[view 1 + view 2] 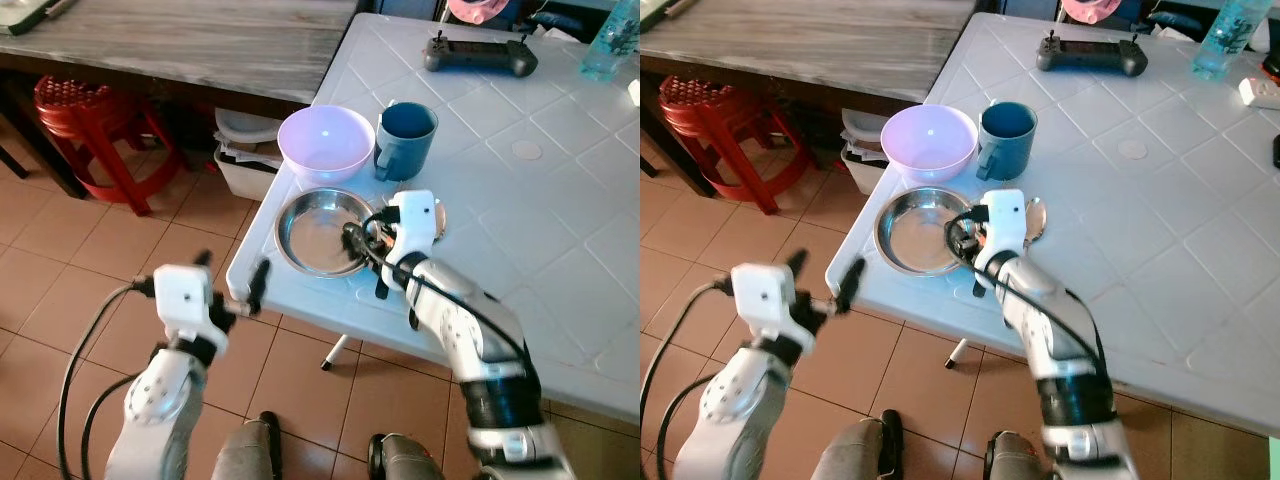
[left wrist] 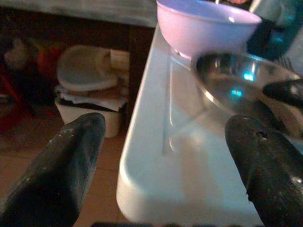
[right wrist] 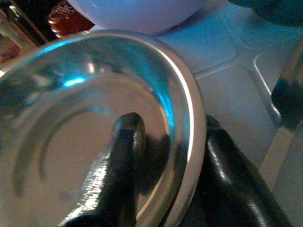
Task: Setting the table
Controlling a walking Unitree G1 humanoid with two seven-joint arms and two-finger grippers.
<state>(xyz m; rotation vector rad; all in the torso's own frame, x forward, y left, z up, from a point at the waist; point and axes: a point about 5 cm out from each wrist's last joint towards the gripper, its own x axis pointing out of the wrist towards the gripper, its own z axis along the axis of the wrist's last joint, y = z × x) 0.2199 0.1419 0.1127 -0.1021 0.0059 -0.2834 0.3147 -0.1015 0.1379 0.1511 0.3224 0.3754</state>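
Note:
A round steel plate (image 1: 305, 240) lies near the front left corner of the white table (image 1: 520, 210). My right gripper (image 1: 356, 240) is shut on the steel plate's right rim (image 3: 189, 123), one black finger (image 3: 118, 161) inside the dish and the other outside. Behind the plate stand a lavender bowl (image 1: 325, 140) and a blue mug (image 1: 405, 140). A spoon (image 1: 1035, 218) lies on the table beside the plate, partly hidden by my right wrist. My left gripper (image 1: 232, 270) hangs open in the air just off the table's corner (image 2: 156, 179), holding nothing.
A game controller (image 1: 480, 55) and a clear bottle (image 1: 612, 40) sit at the table's far side. Left of the table are a wooden table (image 1: 180, 40), a red plastic stool (image 1: 85, 120) and a white bin (image 1: 240, 165) on the tiled floor.

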